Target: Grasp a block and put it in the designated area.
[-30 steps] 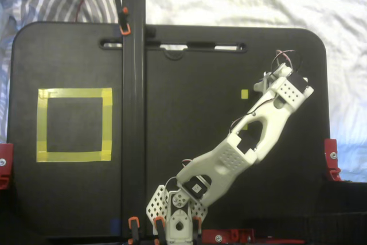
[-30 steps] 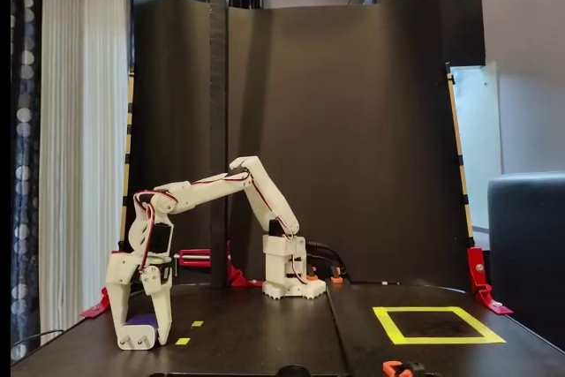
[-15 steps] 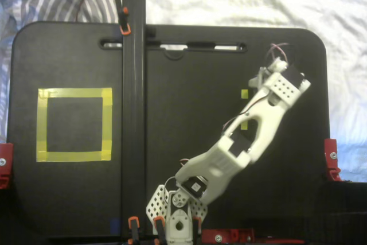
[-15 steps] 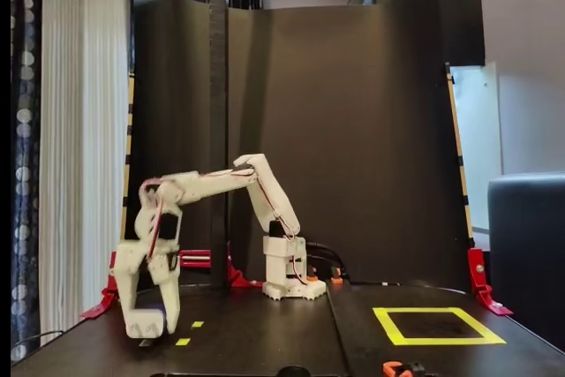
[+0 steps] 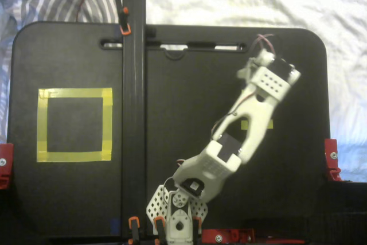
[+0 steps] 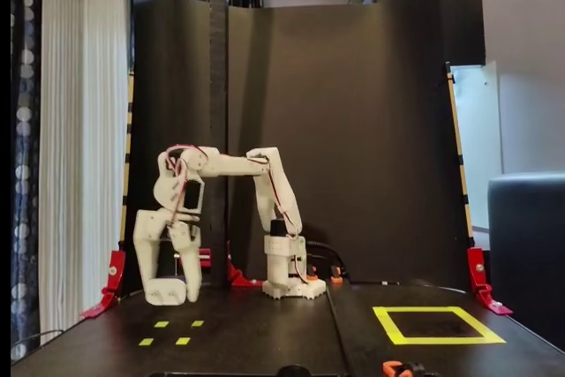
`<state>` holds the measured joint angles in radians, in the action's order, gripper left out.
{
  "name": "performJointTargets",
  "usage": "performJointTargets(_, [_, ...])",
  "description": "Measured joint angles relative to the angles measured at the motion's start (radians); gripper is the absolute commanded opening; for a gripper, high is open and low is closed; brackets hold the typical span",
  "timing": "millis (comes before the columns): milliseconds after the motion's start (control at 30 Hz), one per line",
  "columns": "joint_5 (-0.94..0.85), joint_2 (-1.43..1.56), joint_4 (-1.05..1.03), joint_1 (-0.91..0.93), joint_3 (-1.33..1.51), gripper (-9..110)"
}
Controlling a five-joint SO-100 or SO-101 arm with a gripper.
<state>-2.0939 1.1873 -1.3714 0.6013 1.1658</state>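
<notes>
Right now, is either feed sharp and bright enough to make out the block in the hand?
In the top-down fixed view the picture is soft and dim, and the hand hides what it holds. In the side fixed view the hand hangs clear of the table and is fairly sharp, and a white block shows between its fingertips, so I can make out the block.
</notes>
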Motion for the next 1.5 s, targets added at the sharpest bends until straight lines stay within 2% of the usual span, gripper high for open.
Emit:
performJointTargets(333, [0.192, 0.147, -0.017, -0.184, 0.17, 21])
performJointTargets(500, [0.336, 0.249, -0.017, -0.336, 0.272, 21])
performJointTargets(1167, [0.881, 0.291, -0.058, -0.922, 0.287, 21])
performJointTargets(1500, [1.083, 0.281, -0.084, -1.18, 0.287, 21])
